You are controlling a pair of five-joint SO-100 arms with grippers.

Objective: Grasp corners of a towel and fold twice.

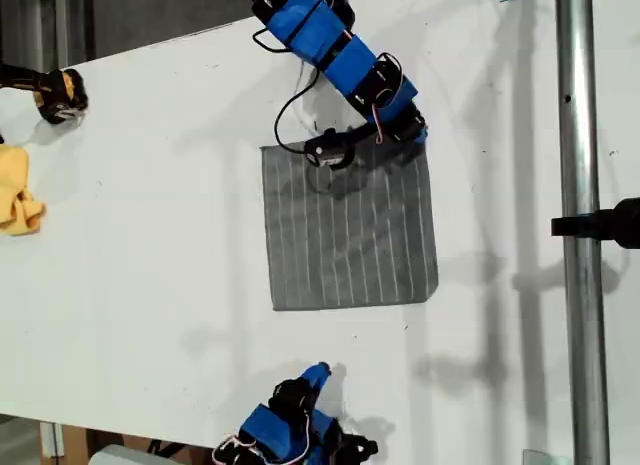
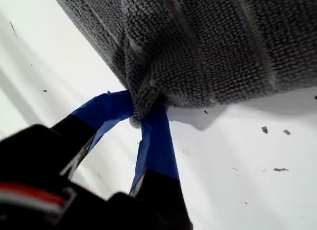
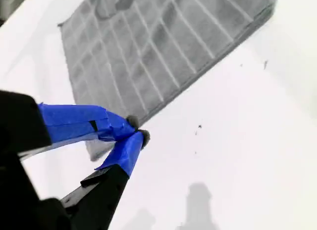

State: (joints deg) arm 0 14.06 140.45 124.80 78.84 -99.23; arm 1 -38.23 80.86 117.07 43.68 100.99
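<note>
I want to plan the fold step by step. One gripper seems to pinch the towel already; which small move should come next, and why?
Probably lower my second gripper onto a near corner of the towel. My first gripper already pinches the cloth at the far edge, while my second gripper hangs shut above the bare table, holding nothing. It would need to open first.

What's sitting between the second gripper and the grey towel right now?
Nothing: in the exterior view only bare white table separates my second gripper, jaws together and empty, from the towel. The second wrist view shows the same bare gap.
</note>
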